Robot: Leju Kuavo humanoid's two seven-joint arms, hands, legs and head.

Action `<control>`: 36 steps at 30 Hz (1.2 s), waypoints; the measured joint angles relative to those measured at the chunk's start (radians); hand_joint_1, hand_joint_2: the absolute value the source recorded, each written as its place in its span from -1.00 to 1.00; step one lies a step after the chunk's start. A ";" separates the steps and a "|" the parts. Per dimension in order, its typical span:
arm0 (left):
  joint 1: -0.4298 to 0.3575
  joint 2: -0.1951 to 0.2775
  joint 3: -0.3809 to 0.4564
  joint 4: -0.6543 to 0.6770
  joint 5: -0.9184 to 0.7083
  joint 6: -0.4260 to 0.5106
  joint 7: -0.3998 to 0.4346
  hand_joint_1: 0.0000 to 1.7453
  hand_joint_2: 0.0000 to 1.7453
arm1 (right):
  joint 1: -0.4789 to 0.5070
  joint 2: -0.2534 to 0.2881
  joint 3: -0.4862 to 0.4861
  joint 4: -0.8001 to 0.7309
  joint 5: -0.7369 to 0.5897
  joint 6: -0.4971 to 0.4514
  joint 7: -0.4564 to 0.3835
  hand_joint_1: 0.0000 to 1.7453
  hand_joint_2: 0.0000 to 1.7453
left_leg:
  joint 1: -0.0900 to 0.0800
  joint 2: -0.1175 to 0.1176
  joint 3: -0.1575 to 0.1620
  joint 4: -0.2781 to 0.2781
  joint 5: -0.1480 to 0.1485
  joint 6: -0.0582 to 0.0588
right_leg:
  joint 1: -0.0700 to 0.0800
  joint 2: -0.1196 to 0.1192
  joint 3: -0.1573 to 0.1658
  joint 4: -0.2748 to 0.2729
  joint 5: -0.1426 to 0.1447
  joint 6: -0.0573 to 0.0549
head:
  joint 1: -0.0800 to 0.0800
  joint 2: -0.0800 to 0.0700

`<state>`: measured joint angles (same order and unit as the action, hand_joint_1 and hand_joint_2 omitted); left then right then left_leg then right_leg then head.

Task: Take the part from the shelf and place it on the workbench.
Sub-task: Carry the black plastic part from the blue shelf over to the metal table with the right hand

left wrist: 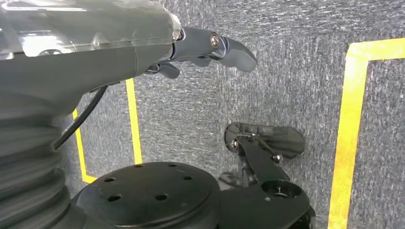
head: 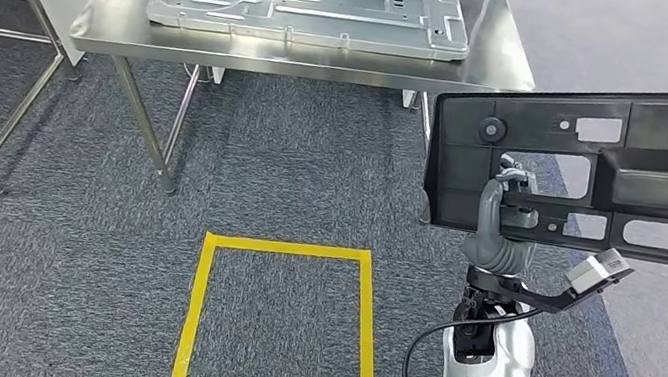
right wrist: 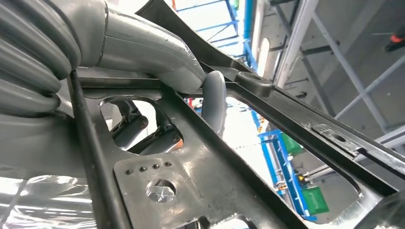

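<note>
Already the right robot hand [head: 503, 226] grips the part [head: 606, 171], long axis crosswise; the desk [head: 124, 19] lies at eleven o'clock.

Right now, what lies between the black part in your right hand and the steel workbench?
Head view: only bare grey carpet separates the black part, held by the right hand, from the workbench.

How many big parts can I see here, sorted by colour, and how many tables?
Black parts: 1, the black panel, held by the right hand
Silver parts: 1, the metal plate
Tables: 2, the steel workbench and another table at the left
Total: 4
</note>
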<state>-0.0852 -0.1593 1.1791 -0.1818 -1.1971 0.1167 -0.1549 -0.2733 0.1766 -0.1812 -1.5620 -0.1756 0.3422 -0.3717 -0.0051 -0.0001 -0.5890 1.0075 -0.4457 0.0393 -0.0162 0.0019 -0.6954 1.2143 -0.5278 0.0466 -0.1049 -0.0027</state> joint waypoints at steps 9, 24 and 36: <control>0.000 0.001 0.000 0.000 0.001 -0.027 -0.007 -1.00 1.00 | 0.001 -0.008 -0.004 -0.001 -0.003 0.006 -0.005 1.00 1.00 | 0.005 -0.008 -0.031 0.087 -0.059 -0.041 | 0.000 0.012 0.081 -0.192 0.081 -0.055 | 0.000 0.000; 0.002 0.003 0.000 0.000 -0.006 -0.040 -0.016 -1.00 1.00 | -0.012 -0.009 0.000 0.008 -0.004 0.007 -0.011 1.00 1.00 | -0.009 0.019 0.050 -0.029 -0.022 0.008 | 0.009 -0.004 0.094 -0.126 0.040 -0.020 | 0.000 0.000; 0.005 0.003 -0.001 0.000 -0.009 -0.050 -0.023 -1.00 1.00 | 0.010 -0.010 -0.003 0.016 -0.004 0.005 -0.021 1.00 1.00 | -0.008 0.009 0.162 -0.020 -0.123 -0.025 | 0.003 0.002 0.015 -0.179 0.124 -0.034 | 0.001 0.000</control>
<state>-0.0806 -0.1563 1.1785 -0.1817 -1.2059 0.0671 -0.1774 -0.2632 0.1668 -0.1842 -1.5462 -0.1798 0.3476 -0.3925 -0.0129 0.0084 -0.4272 0.9872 -0.5689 0.0146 -0.0135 0.0036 -0.6802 1.0351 -0.4040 0.0130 -0.1035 -0.0027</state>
